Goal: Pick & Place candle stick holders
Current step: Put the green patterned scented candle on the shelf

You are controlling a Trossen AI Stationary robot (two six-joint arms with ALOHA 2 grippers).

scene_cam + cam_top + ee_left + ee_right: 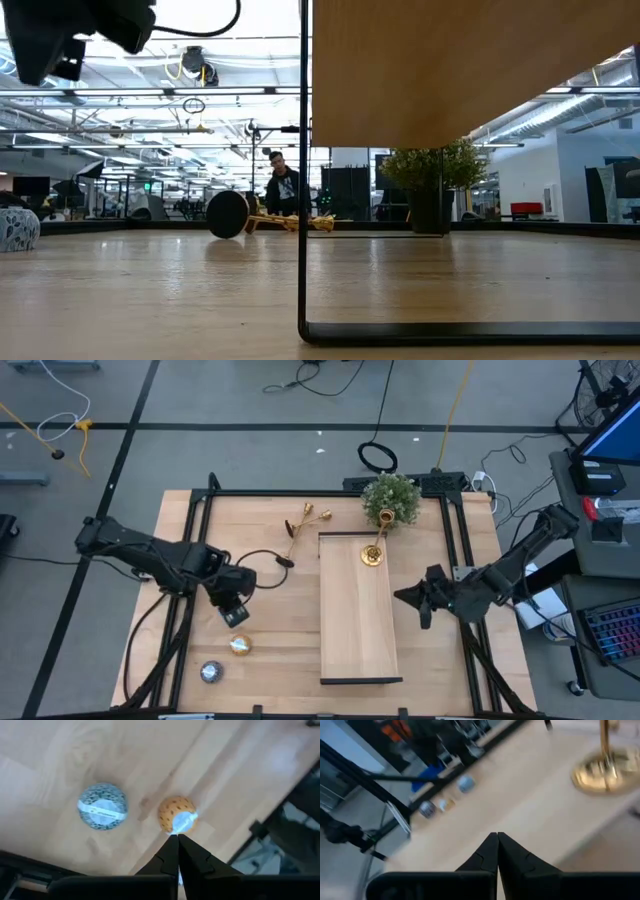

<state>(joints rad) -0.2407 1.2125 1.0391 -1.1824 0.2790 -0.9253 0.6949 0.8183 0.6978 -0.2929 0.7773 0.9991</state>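
On the left of the pale wooden bench, the left gripper hangs with its fingers pressed together and empty, high over the table, a little beyond a low round yellow tealight disc; a silver-blue patterned disc lies nearer the front-left corner. Farther back, toward the middle, two slim shiny gold metal candle stick holders lie tipped on their sides, stems running roughly near-to-far, well beyond and to the right of that gripper. A long smooth raised wooden board on a thin black frame runs down the centre; at its far end a third gold candle stick holder stands, its round flat base polished and reflective, just in front of a bushy green potted plant. Right of the board, the right gripper waits shut and empty; it looks the nearer to the standing holder, while the left arm seems nearer the fallen pair.
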